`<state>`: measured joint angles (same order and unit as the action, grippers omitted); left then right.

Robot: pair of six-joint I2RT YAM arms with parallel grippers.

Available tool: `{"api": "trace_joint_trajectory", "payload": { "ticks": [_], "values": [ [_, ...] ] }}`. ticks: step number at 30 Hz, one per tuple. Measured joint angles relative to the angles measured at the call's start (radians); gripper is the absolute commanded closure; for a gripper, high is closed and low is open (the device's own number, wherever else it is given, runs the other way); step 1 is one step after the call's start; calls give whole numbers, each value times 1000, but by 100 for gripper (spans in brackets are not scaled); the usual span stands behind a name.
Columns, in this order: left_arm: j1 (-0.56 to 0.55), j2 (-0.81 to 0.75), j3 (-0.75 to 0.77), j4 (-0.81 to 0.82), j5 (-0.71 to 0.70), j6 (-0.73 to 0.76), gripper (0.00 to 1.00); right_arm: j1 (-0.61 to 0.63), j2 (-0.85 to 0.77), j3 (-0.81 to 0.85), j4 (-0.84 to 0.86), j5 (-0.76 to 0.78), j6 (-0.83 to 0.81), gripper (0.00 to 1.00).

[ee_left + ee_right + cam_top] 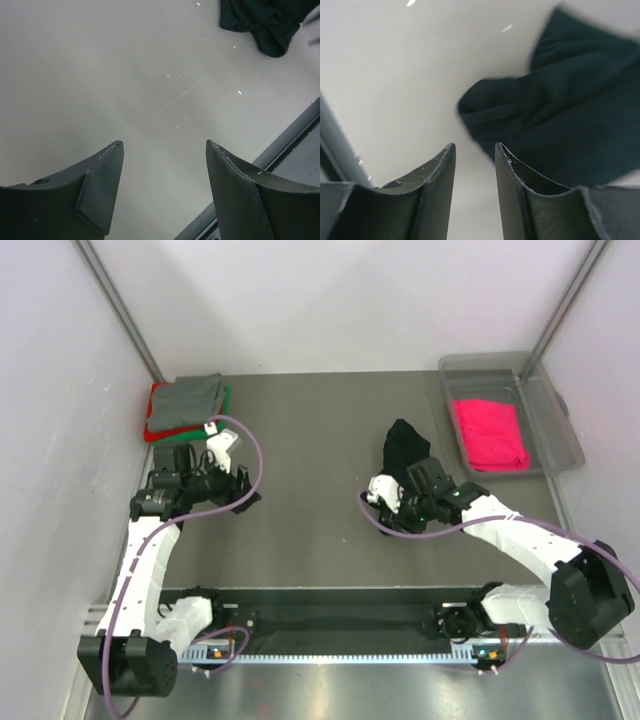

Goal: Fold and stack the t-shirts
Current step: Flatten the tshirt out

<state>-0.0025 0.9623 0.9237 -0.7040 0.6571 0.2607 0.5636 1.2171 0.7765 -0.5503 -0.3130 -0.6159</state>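
Five tees, both tools empty.
My left tool [164,145] is wide open; right tool [475,146], slightly parted, beside one crumpled black tee [403,448]; three-tee stack [185,400] far-left, one pink tee [490,435] in the bin [560,425].

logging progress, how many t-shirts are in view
5: grey, green and red stacked far left; black mid-table; pink in the bin. More may hide underneath.

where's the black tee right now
In the top view the black tee lies crumpled on the table, right of centre, left of the bin holding the pink tee.
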Motion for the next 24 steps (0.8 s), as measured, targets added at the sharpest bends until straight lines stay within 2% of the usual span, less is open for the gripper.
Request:
{"api": "trace_joint_trajectory", "payload": {
  "ticks": [6, 9, 13, 14, 16, 17, 21, 24],
  "values": [
    [35, 0, 0, 0, 3, 0, 28, 13, 39, -28, -19, -5, -29, 55],
    [40, 0, -3, 0, 6, 0, 28, 13, 95, -20, -11, -4, -32, 49],
    [47, 0, -13, 1, 8, -1, 28, 21, 183, 0, -5, -3, -39, 47],
    [48, 0, -16, 1, 8, 0, 28, 23, 203, 6, 0, -3, -39, 51],
    [51, 0, -19, 0, 8, -1, 28, 24, 232, 15, 11, -1, -40, 73],
    [51, 0, -20, 1, 8, -1, 28, 25, 242, 19, 15, 2, -42, 100],
    [53, 0, -21, 0, 9, -1, 28, 43, 247, 65, 13, 53, -33, 100],
    [54, -1, -23, 2, 8, -1, 28, 86, 193, 134, -3, 132, -41, 100]
  ]
}}
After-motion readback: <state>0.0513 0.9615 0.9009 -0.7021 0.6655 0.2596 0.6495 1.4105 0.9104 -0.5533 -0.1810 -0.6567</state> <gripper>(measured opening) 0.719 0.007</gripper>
